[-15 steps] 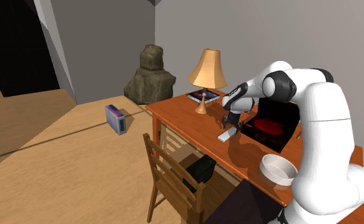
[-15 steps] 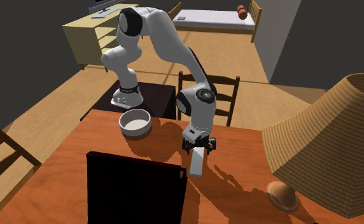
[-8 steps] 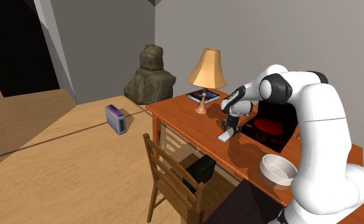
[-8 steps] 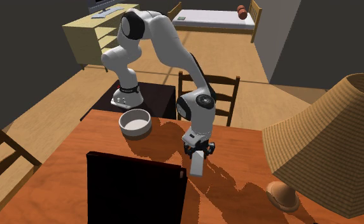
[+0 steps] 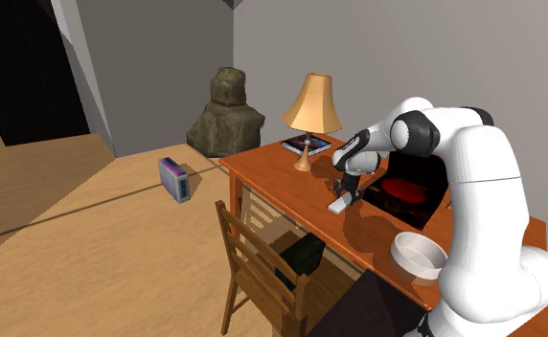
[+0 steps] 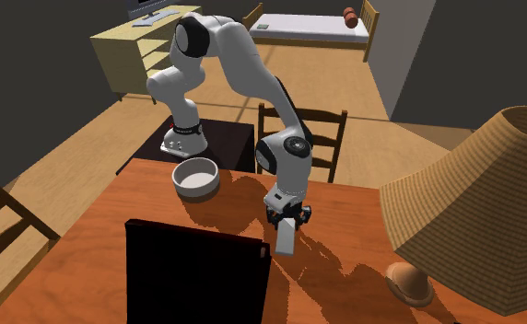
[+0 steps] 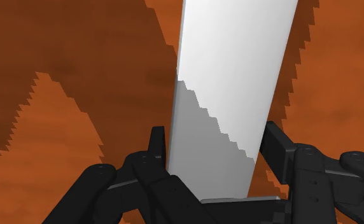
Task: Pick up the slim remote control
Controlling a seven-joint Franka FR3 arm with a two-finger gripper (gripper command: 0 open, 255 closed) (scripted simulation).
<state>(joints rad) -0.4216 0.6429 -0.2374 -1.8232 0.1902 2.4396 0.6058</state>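
- From the shoulder view, the arm bends over the tabletop (image 5: 272, 177) and plants its claw (image 5: 344, 194) straight down on the remote (image 5: 339, 204). The remote is a pale, slim bar lying flat near the middle of the tabletop, between the lamp (image 5: 311, 103) and a black box (image 5: 406, 189) with a red inside. The bowl (image 5: 419, 255) sits well apart, nearer the stand, so nothing crowds the grip.
- In the second exterior view, the claw (image 6: 287, 217) points down at the wood, and the remote (image 6: 286, 239) runs out from under it, away from the arm's stand. The hold sits at one end of the bar, not its middle. I would guess the free end may droop once it leaves the surface. The bowl (image 6: 195, 178) and the black box (image 6: 197, 271) stand off to the side.
- Looking along the hand in the wrist view, the claw (image 7: 216, 149) is drawn in narrow around the remote (image 7: 238, 70). Its fingers (image 7: 156, 149) press against the two long edges. The wrist is turned so the jaws span the bar's short width, which is the only way it fits between them. The claw's shadow lies across the near end. The bar seems to rest flat on the tabletop (image 7: 79, 63), so the lift is not yet made.
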